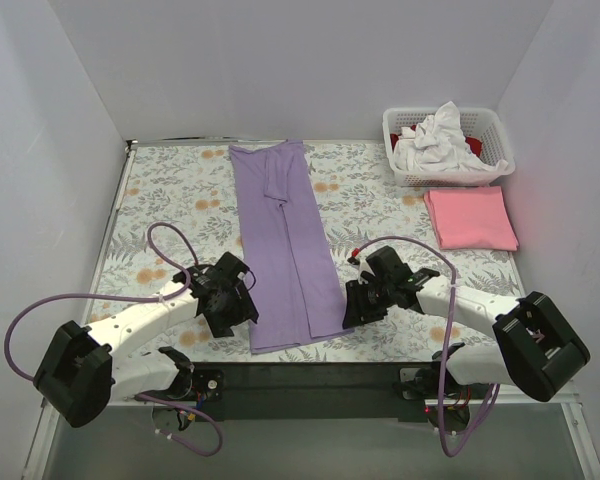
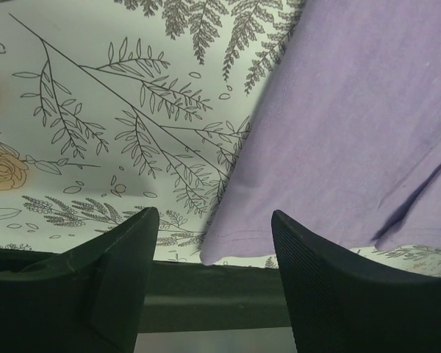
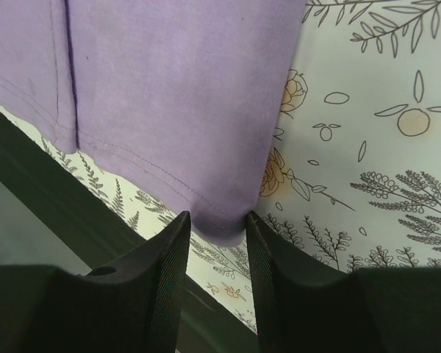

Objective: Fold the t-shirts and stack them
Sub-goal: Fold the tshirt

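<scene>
A lavender t-shirt (image 1: 285, 240) lies folded into a long narrow strip down the middle of the floral cloth. My left gripper (image 1: 245, 308) stands open at the strip's near left corner, and the hem corner (image 2: 220, 246) lies just ahead between its fingers (image 2: 213, 215). My right gripper (image 1: 352, 305) is at the near right corner. Its jaws (image 3: 217, 217) stand partly open with the shirt's corner (image 3: 220, 220) between the fingertips. A folded pink t-shirt (image 1: 470, 218) lies flat at the right. A crumpled white t-shirt (image 1: 435, 140) and a red one (image 1: 472, 146) sit in the basket.
The white lattice basket (image 1: 392, 150) stands at the back right, behind the pink shirt. The floral cloth (image 1: 180, 200) covers the table. A dark table edge (image 1: 310, 365) runs just on the near side of both grippers. Grey walls close in the left, back and right sides.
</scene>
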You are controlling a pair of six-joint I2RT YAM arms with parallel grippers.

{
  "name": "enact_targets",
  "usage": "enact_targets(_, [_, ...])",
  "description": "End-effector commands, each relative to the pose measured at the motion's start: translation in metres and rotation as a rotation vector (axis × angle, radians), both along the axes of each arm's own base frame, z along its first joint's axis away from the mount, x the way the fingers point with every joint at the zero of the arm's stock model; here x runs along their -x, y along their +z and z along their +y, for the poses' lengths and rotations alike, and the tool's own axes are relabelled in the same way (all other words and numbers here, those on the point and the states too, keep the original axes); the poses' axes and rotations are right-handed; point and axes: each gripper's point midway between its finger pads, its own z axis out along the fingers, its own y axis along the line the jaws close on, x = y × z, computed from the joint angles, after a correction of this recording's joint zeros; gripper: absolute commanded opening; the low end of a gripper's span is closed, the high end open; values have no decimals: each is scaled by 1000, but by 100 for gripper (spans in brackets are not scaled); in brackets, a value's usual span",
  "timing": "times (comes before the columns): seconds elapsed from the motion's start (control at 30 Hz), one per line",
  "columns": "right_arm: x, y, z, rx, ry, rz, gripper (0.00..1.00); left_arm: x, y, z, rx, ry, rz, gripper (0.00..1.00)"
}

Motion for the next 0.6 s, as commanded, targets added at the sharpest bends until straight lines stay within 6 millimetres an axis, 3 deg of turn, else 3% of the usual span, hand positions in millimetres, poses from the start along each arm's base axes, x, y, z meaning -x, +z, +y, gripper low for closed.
enact_targets(0.0, [21,-31,-28,128,-10,77,43,9,4,-2,9,-7,19,61])
enact_targets(0.27, [27,-39,-38,179,-18,94,34,27,-2,-7,44,-37,74,61])
enact_targets(0.43, [27,-40,-38,184,-4,99,18,31,-1,-16,86,-57,84,62])
enact_targets(0.5, [27,-39,-37,178,2,99,4,31,-1,-20,103,-67,85,62])
enact_targets(0.57, [26,-38,-36,175,2,100,1,32,-3,-22,102,-75,94,61])
